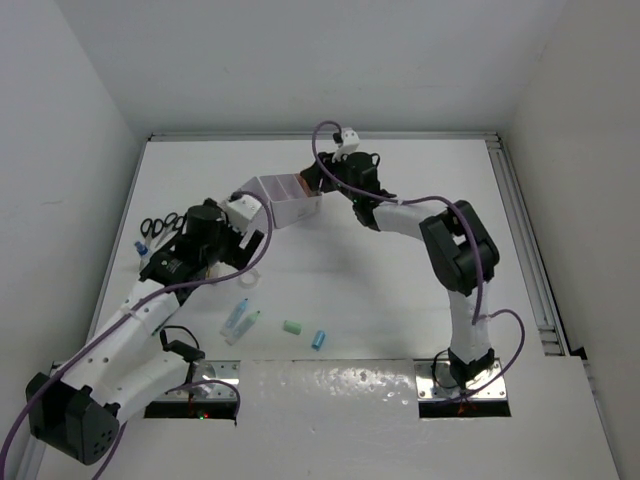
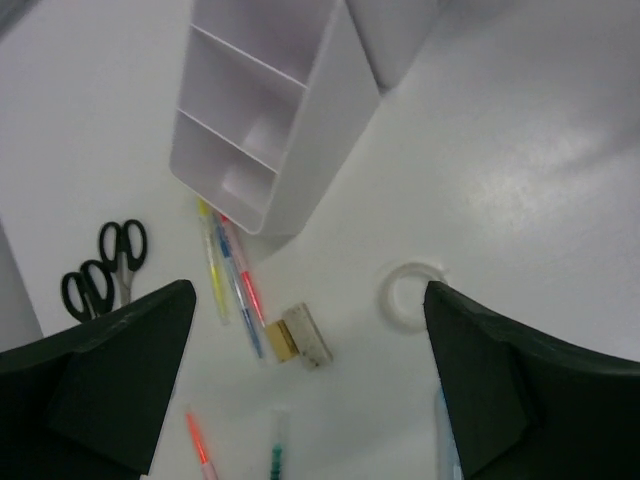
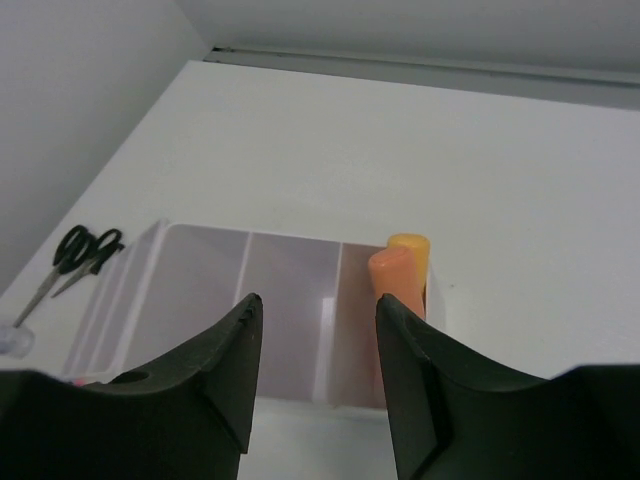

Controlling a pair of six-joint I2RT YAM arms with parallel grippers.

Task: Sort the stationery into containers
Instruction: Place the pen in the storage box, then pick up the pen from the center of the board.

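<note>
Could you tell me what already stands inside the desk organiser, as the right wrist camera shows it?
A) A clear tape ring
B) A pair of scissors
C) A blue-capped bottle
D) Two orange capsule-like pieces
D: two orange capsule-like pieces stand upright in the end compartment of the desk organiser, while the scissors lie outside it and its other compartments in view look empty.

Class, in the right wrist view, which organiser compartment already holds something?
The compartment at the view's right end: two orange pieces stand in it, the others show empty.
</note>
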